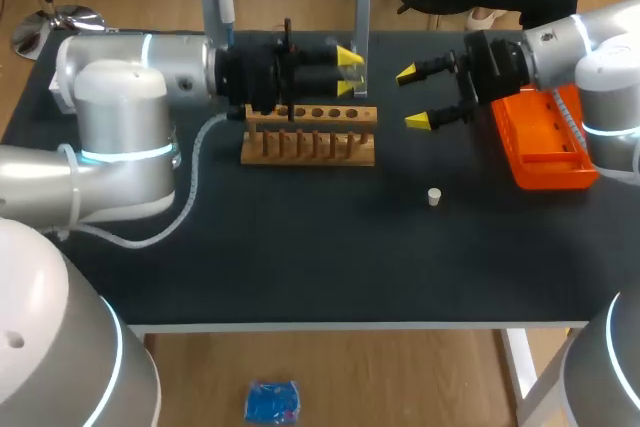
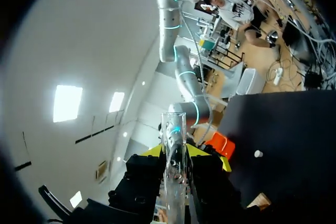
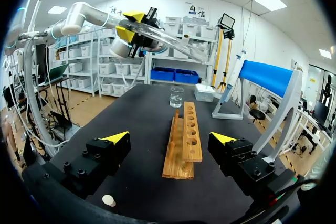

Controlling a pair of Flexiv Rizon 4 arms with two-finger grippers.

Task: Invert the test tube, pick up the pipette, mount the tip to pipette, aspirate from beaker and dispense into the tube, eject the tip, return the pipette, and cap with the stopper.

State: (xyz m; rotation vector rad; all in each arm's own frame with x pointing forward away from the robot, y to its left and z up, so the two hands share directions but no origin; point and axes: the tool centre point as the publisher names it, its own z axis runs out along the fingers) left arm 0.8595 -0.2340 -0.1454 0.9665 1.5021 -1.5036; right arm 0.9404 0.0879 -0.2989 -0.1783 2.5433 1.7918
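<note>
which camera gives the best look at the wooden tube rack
The right wrist view: the wooden rack lies whole and unobstructed ahead of the open right claw, its holes showing. The head view has it too, but the left claw overlaps its back edge. The left wrist view catches only a corner.

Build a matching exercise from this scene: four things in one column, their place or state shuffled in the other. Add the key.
1. test tube
2. stopper
3. open tray
4. right pincer

A. open, holding nothing
B. alone on the table
C. gripped in the left pincer
D. orange, at the table's right side

Pairs: 1-C, 2-B, 3-D, 4-A
</note>
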